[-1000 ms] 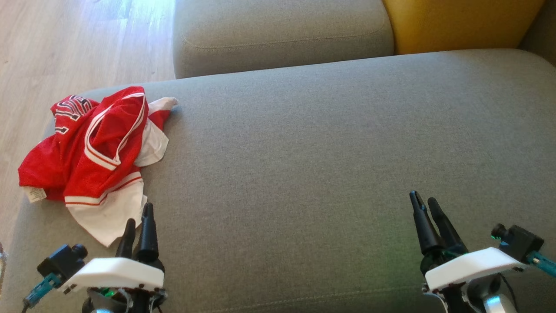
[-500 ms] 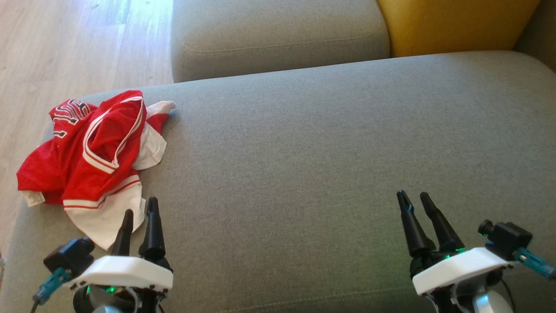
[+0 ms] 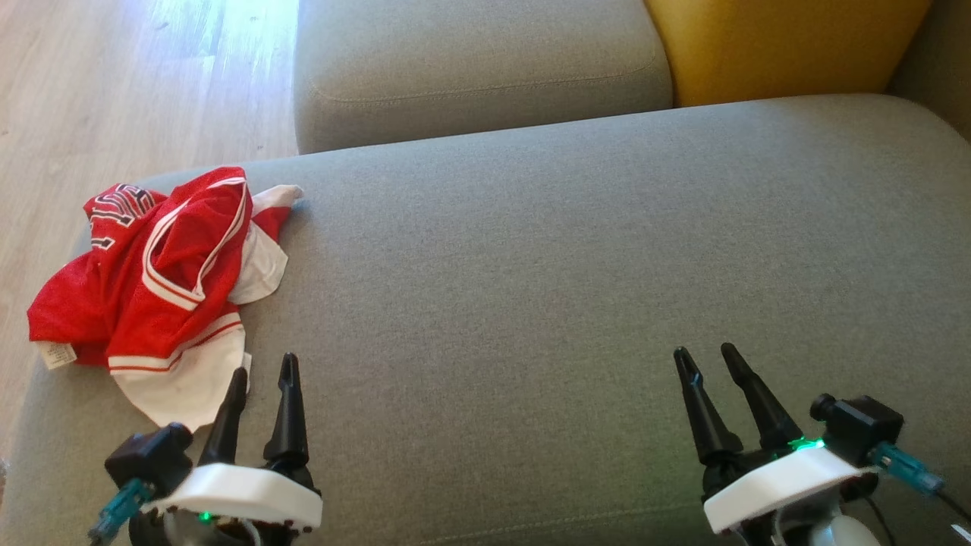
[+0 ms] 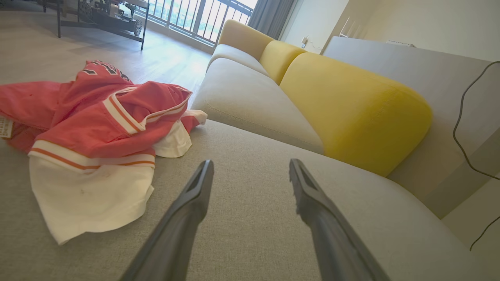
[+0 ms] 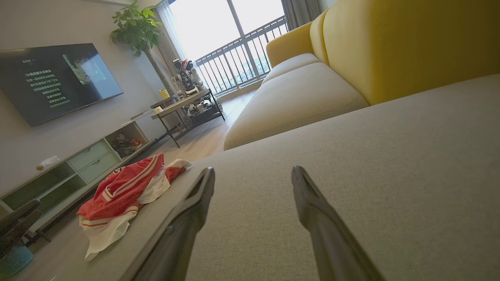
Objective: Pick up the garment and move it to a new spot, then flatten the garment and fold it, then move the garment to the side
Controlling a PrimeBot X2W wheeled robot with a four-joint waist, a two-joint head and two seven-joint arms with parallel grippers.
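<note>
The red and white garment point(image 3: 152, 280) lies crumpled on the sofa seat point(image 3: 576, 258), just ahead and left of my left jaws, stretching away from them. Both jaws stand apart, empty. My right jaws are far off.

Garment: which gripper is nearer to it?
The left gripper, its open jaws just beside the white hem of the red garment; the right gripper sits far across the grey seat cushion.

Grey sofa point(image 3: 576, 250), sunlit wooden floor point(image 3: 114, 83)
</note>
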